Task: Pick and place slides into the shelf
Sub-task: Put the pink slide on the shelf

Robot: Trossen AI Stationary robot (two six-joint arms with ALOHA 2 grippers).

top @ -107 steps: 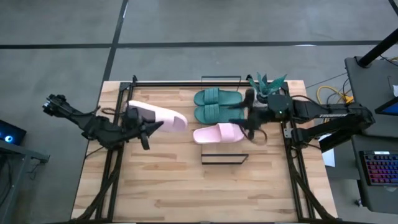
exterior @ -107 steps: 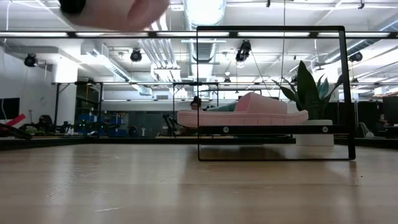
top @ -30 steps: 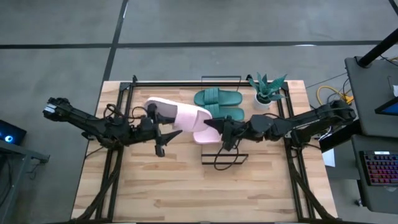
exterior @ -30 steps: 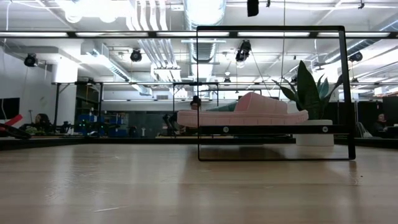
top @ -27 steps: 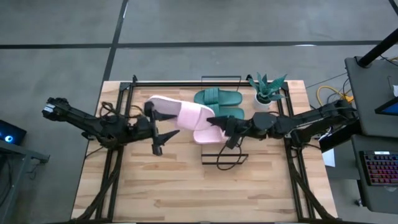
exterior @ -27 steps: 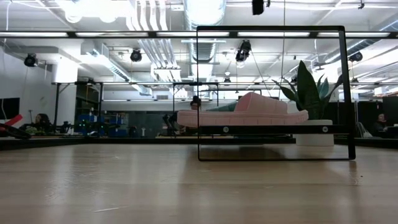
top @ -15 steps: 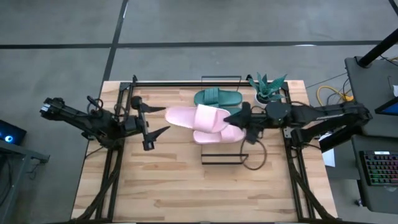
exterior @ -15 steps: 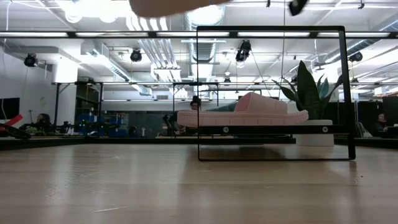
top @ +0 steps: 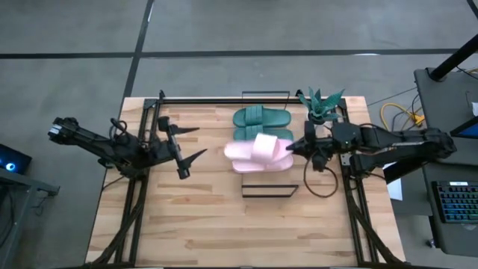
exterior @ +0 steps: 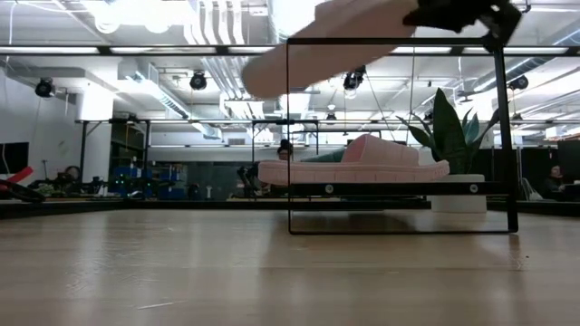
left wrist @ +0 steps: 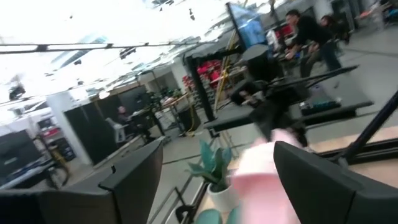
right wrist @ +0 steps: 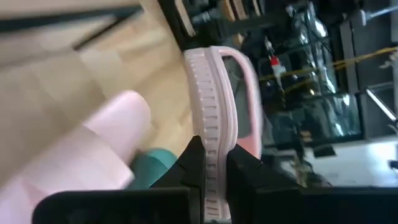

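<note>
A pale pink slide point(top: 252, 146) hangs over the shelf point(exterior: 390, 187), with my right gripper point(top: 293, 148) shut on its right end. In the low view this slide point(exterior: 317, 45) is high up, its free end tipped down. Under it a second pink slide point(top: 261, 164) lies on the shelf by its sole. A teal slide point(top: 261, 117) lies behind it, and another teal one point(top: 240, 134) is mostly hidden. My left gripper point(top: 200, 142) stands open to the left of the slides, holding nothing. My right gripper pinches the ribbed rim of the pink slide's sole point(right wrist: 211, 134) between its two fingers, at the slide's right end. The fingers point(right wrist: 249, 177) come about level from the table's right. The slide is lifted clear, stretching left from the fingers, its free end lower.
A potted plant point(top: 320, 104) stands at the back right beside the shelf. The shelf's thin dark frame point(top: 265, 193) rises on its near side. A looped cable point(top: 321, 183) hangs under the right arm. Bare wood lies toward the near edge point(top: 239, 232).
My left gripper has let go of the pink slide and risen a little, fingers open. My right gripper has taken hold of the slide and carried it over the shelf, where it hangs above the other pink slide.
</note>
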